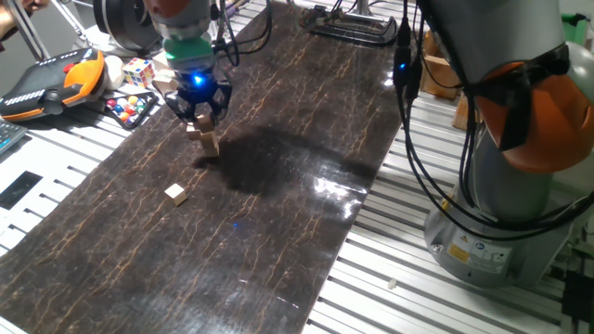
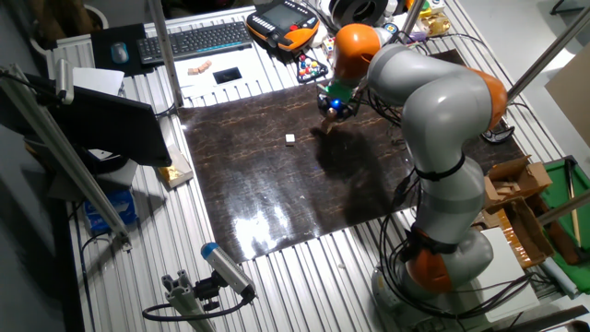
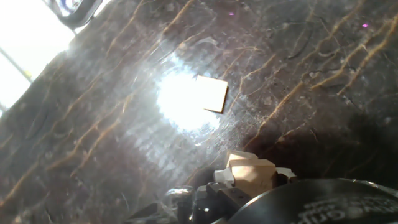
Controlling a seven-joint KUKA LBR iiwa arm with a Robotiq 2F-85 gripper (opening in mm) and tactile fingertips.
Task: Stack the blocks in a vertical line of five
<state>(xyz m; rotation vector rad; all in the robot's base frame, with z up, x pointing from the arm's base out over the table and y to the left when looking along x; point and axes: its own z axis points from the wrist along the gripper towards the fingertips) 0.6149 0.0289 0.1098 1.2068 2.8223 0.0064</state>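
My gripper (image 1: 197, 119) hangs low over the dark mat's far left part and is shut on a small tan wooden block (image 1: 195, 130). The hand view shows this block (image 3: 252, 171) between the fingertips. A second block (image 1: 211, 144) stands on the mat just beside and below the held one. A third block (image 1: 175, 193) lies alone on the mat nearer the front left, also seen in the other fixed view (image 2: 290, 139), and in the hand view next to a bright glare. I cannot see any other blocks on the mat. The gripper (image 2: 334, 108) also shows in the other fixed view.
A Rubik's cube (image 1: 139, 71), coloured balls (image 1: 130, 107) and an orange-black pendant (image 1: 56, 82) lie off the mat's left edge. The arm's base (image 1: 501, 213) and cables stand to the right. The mat (image 1: 278, 213) rests on a slatted metal table.
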